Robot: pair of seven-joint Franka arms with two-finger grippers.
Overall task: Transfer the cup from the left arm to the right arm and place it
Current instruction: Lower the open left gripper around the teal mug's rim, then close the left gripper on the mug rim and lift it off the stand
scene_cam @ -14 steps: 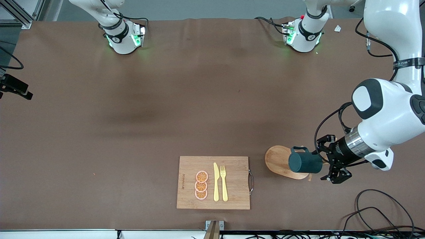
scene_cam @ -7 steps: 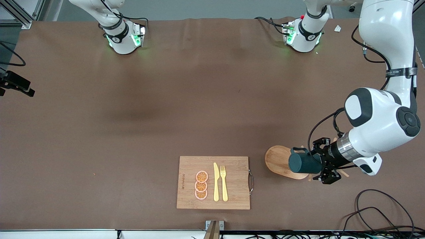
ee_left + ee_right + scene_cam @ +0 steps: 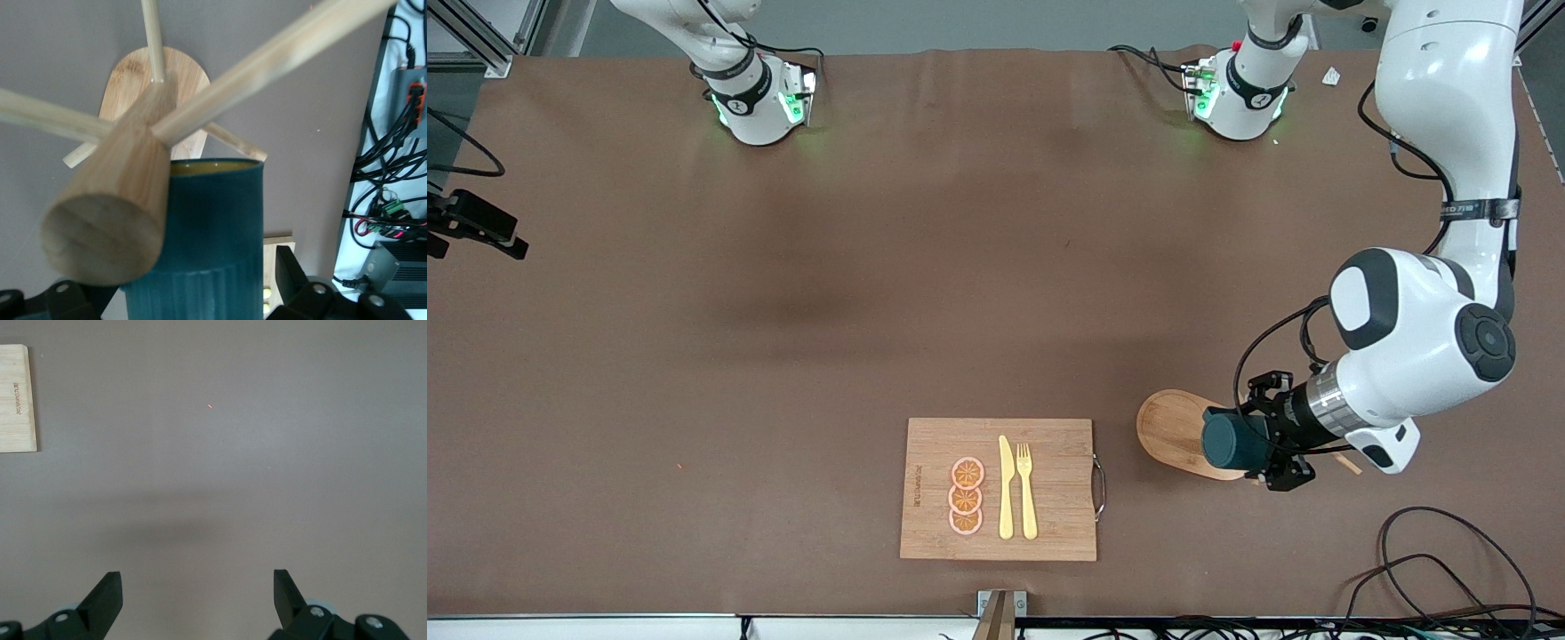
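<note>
The dark teal ribbed cup (image 3: 1227,442) hangs on the wooden mug tree, over the tree's oval base (image 3: 1172,425), toward the left arm's end of the table. My left gripper (image 3: 1261,438) is open, its jaws flanking the cup's bottom end. The left wrist view shows the cup (image 3: 213,233) with its tan-yellow inside at the rim. One black finger (image 3: 287,267) stands just clear of the cup's side. The tree's post (image 3: 113,213) hides the other finger's tip. My right gripper (image 3: 197,577) hangs open over bare table with nothing between its fingers.
A bamboo cutting board (image 3: 1049,524) with a yellow knife (image 3: 1006,489), a fork (image 3: 1027,489) and three orange slices (image 3: 966,496) lies beside the mug tree, toward the right arm's end. Thin pegs (image 3: 267,60) stick out of the post. Cables (image 3: 1432,551) lie near the table's corner.
My left gripper has slid in along the cup, so its jaws now stand on either side of it. The left arm's elbow swung inward. The cup stayed in place.
</note>
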